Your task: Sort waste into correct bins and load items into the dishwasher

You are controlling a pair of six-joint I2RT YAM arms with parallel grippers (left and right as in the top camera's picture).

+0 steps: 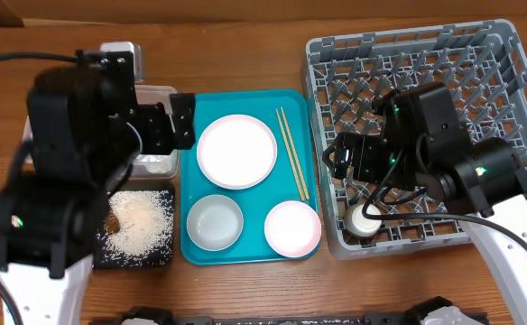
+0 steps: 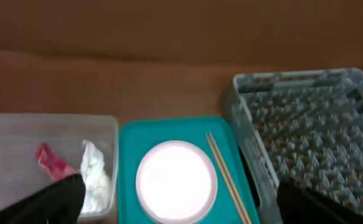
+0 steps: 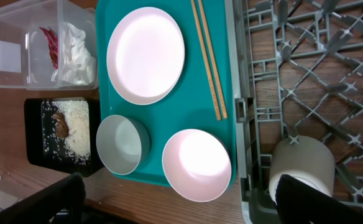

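Observation:
The white plate (image 1: 236, 151), chopsticks (image 1: 291, 153) and two bowls (image 1: 215, 222) (image 1: 292, 227) lie on a teal tray. The white cup (image 1: 365, 221) lies in the grey dish rack (image 1: 408, 41) near its front left corner. A red wrapper (image 3: 50, 40) and white tissue (image 3: 76, 53) sit in the clear tub (image 3: 7, 25). Rice and a brown lump (image 3: 61, 124) lie in the black tray (image 3: 35, 155). My left gripper (image 1: 185, 120) hangs open over the tub's right edge, facing the plate (image 2: 176, 180). Open and empty, my right gripper (image 1: 340, 155) hovers over the rack's left wall.
The teal tray (image 1: 254, 203) fills the middle between the bins and the rack. Bare wooden table runs along the front edge and behind the tray. The left arm's body covers most of the tub from above.

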